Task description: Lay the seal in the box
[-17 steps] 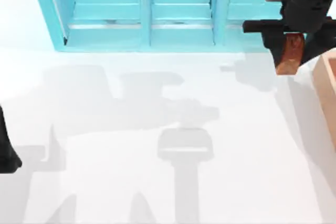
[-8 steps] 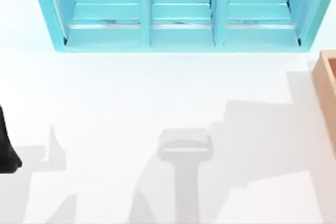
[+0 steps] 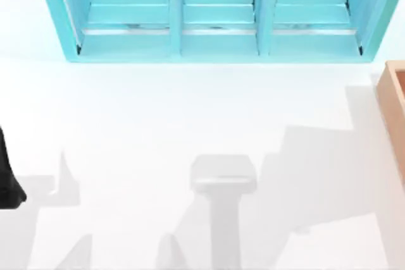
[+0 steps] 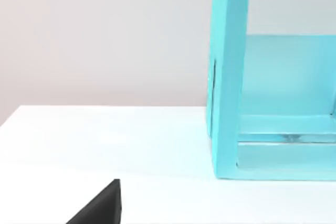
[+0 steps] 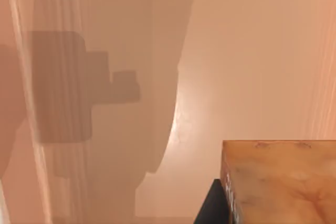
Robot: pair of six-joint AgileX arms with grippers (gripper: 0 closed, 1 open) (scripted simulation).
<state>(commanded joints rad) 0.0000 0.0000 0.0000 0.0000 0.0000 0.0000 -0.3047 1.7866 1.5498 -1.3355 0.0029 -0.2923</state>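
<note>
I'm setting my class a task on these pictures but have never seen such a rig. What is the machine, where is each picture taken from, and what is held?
It is a simulated pair of AgileX arms at a table. One picture looks down from above: a cyan shelf unit at the top, a tan box at the right edge, the left arm parked at the left edge. The other two come from cameras on the wrists. The left one faces the shelf's end. The right one looks at a tan surface, probably the box's inside, with the reddish-brown seal seemingly held by the right tool, one dark finger beside it.
</note>
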